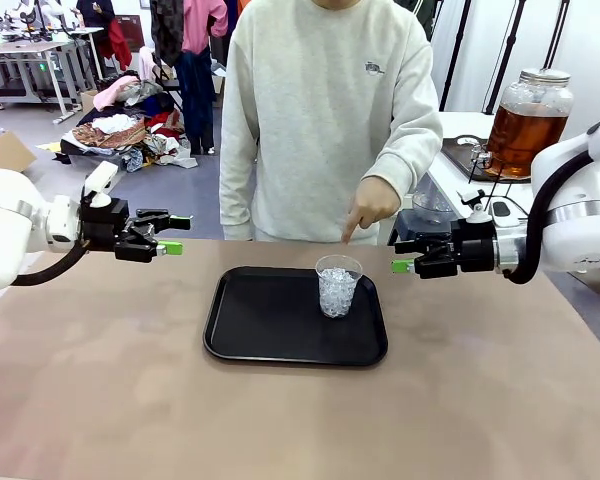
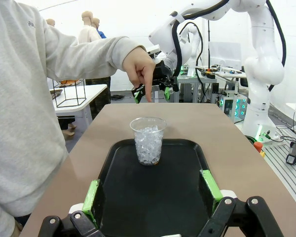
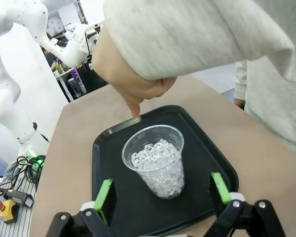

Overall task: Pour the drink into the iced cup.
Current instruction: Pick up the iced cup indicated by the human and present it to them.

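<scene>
A clear plastic cup (image 1: 338,285) full of ice stands upright on a black tray (image 1: 270,335) at mid-table; it also shows in both wrist views (image 2: 148,140) (image 3: 155,160). The person's hand (image 1: 370,205) points a finger down just behind the cup. The drink (image 1: 520,135), an amber-brown liquid, fills a lidded glass jar on a side table at the far right. My left gripper (image 1: 175,235) hovers open left of the tray, aimed at the cup. To the right of the cup my right gripper (image 1: 402,255) is open too, with nothing in it.
The tan table (image 1: 100,400) is bare around the tray. The person in a grey sweatshirt (image 1: 320,110) stands at the far edge. In the left wrist view, the right arm (image 2: 256,59) rises beyond the cup. Clothes lie piled on the floor (image 1: 120,130) at the far left.
</scene>
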`<action>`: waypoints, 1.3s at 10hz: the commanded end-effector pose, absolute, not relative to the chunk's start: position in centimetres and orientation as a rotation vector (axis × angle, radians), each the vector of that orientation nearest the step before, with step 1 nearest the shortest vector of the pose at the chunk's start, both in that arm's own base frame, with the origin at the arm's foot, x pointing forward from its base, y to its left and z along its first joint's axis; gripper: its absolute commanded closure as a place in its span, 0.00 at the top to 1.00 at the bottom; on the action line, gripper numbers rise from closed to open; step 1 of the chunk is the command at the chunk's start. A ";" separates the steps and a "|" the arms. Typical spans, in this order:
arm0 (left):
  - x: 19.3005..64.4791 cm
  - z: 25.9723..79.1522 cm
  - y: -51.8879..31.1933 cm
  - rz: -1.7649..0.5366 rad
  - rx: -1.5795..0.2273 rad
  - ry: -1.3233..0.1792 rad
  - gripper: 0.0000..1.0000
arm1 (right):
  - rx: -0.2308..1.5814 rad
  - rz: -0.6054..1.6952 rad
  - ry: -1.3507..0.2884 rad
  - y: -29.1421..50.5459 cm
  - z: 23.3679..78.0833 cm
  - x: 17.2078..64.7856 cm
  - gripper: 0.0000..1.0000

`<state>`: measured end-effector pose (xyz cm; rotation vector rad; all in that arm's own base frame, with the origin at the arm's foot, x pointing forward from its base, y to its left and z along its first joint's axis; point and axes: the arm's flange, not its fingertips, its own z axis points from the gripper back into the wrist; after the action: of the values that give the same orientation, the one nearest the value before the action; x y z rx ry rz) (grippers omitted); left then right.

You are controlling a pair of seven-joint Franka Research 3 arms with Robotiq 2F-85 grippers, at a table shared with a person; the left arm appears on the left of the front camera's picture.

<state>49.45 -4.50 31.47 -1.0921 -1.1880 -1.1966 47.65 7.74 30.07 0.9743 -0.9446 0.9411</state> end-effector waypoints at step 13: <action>49.5 31.6 -4.5 -1.198 -1.092 -1.190 1.00 | 1.010 1.288 -1.050 9.8 24.9 50.4 1.00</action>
<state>49.45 -4.51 31.48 -1.0921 -1.1880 -1.1968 50.25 9.77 24.54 0.9997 -1.0352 1.2898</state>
